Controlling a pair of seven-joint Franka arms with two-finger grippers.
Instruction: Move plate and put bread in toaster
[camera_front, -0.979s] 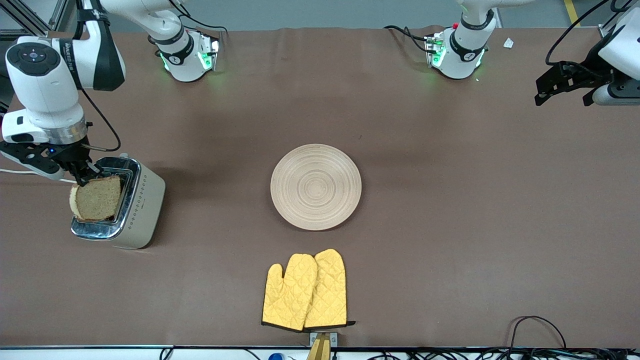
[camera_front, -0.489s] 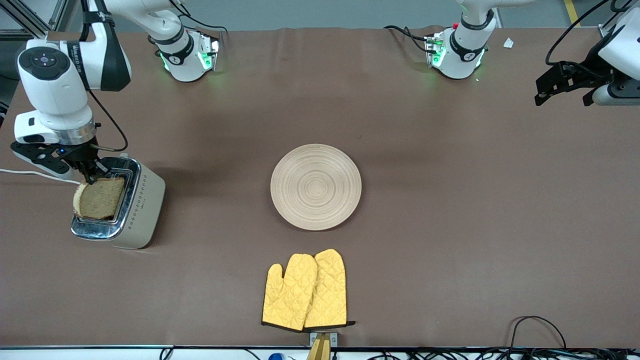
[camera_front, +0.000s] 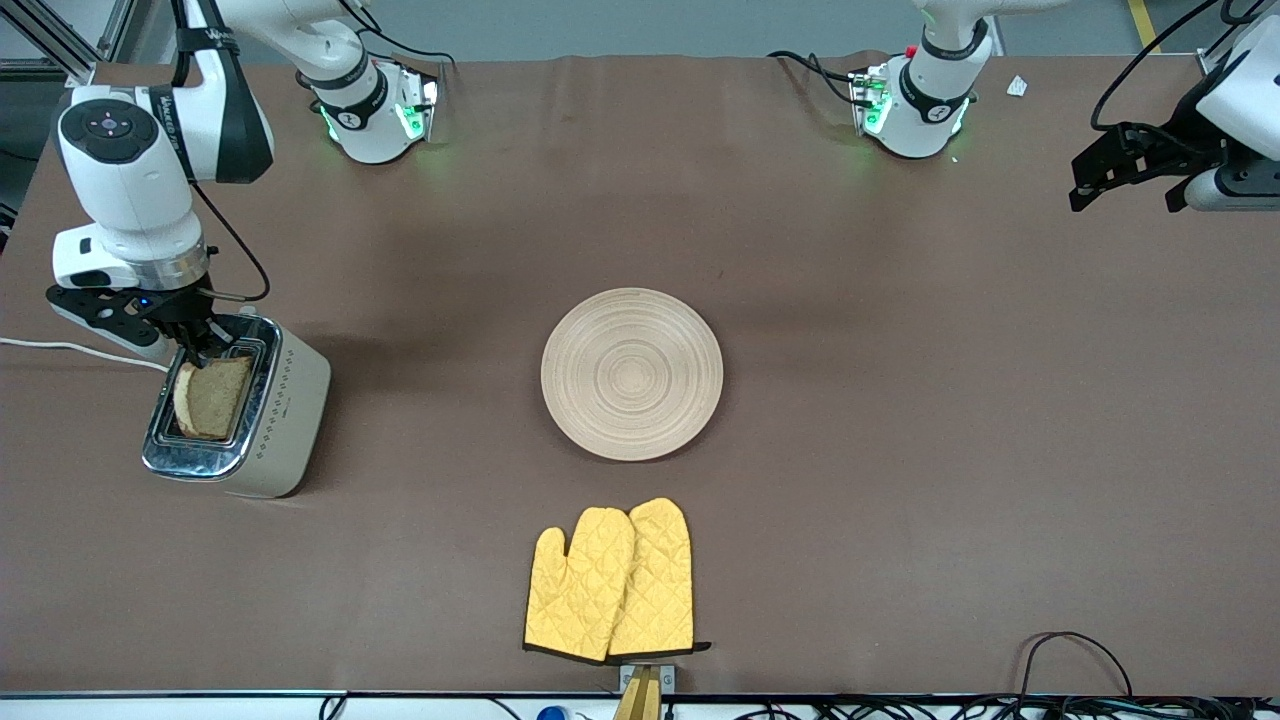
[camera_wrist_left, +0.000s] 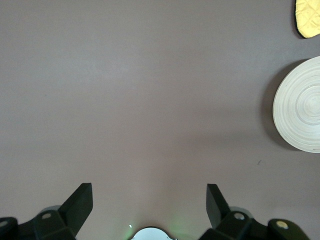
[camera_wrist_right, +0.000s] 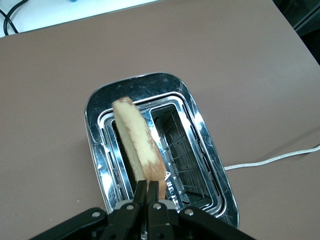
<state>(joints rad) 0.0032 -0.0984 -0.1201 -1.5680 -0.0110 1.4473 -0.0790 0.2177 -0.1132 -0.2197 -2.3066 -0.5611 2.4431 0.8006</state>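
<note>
One slice of bread is pinched at its upper edge by the just-opening right gripper, edge-down over the toaster; its long axis runs along a slot. Only the right wrist view shows it entering one slot with the neighbouring slot empty. Left gripper waits wide open, holding nothing, over the left arm's end of the table; plate sits mid-table.

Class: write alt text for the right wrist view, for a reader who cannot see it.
The right gripper, just starting to open on the bread, holds the slice upright and partly lowered into one slot of the toaster. The other slot is empty, and a white cord trails across the brown table.
</note>
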